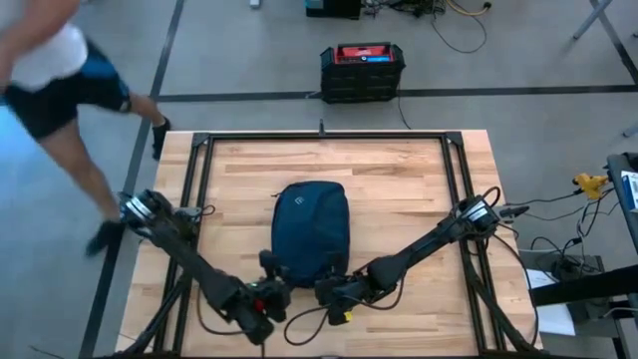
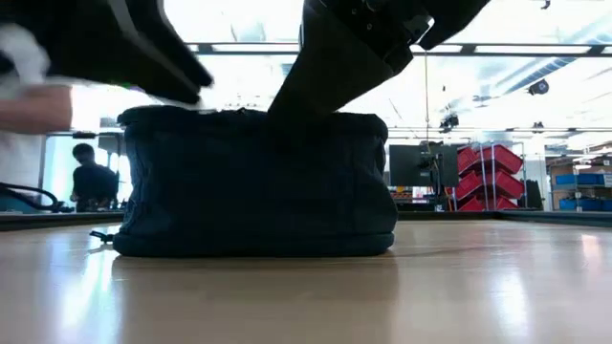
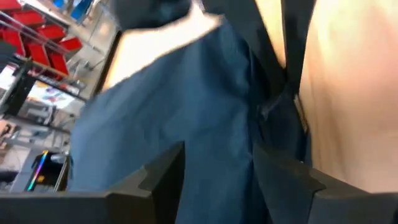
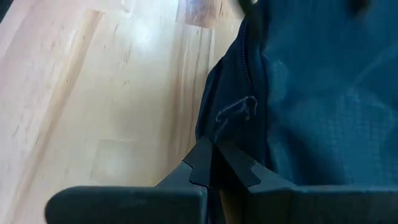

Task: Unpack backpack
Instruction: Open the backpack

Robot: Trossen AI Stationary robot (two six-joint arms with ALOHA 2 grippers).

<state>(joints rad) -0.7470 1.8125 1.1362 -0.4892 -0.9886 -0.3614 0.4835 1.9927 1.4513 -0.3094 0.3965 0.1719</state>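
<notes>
The dark navy backpack point(image 1: 311, 231) lies flat on the wooden table, in its middle; the low view shows its near side point(image 2: 253, 182) resting on the tabletop. My left gripper point(image 1: 273, 274) stands at the backpack's near left corner, open, with blue cloth point(image 3: 186, 118) close in front of its fingers point(image 3: 168, 177); whether they touch it I cannot tell. My right gripper point(image 1: 325, 289) is at the backpack's near edge, shut on its cloth. My right gripper pinches a dark fold of the backpack's edge point(image 4: 214, 140) between its two fingertips, beside the zipper seam point(image 4: 245, 59) and a small cord loop point(image 4: 239, 109). The fingers slant down from the table's near right. The backpack's body stays on the table.
A black metal frame point(image 1: 319, 138) runs around the tabletop. Beyond the far edge a black box with a red top point(image 1: 362, 68) stands on the floor. A person point(image 1: 55, 80) moves past the table's far left corner. Cables point(image 1: 299, 324) lie near the front edge.
</notes>
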